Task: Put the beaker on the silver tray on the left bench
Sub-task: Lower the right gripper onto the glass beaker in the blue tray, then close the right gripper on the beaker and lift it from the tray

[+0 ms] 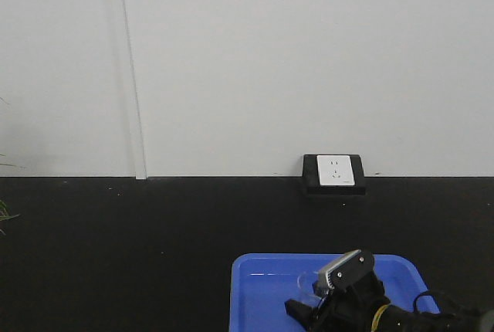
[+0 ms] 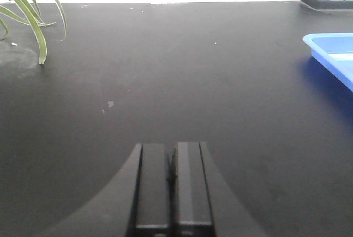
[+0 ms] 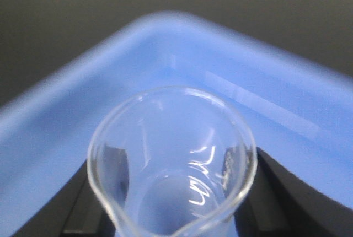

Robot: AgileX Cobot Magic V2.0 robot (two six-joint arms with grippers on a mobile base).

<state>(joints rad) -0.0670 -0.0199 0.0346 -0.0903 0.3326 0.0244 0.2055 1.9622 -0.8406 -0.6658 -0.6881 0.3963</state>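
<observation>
Glass rim first: your right gripper (image 3: 175,206) is clenched on the beaker (image 3: 174,154). Its black fingers (image 3: 278,190) press the clear walls on either side and the beaker stands upright. Under and around it lies the blue tray (image 3: 60,121); you cannot tell whether the beaker's base touches the tray floor. The tray rests on the black countertop (image 3: 248,5). Your left gripper (image 2: 172,173) is clamped on nothing, low over bare countertop, with green leaves (image 2: 33,16) to its far left. A white outlet box (image 1: 333,172) sits at the wall behind the tray.
</observation>
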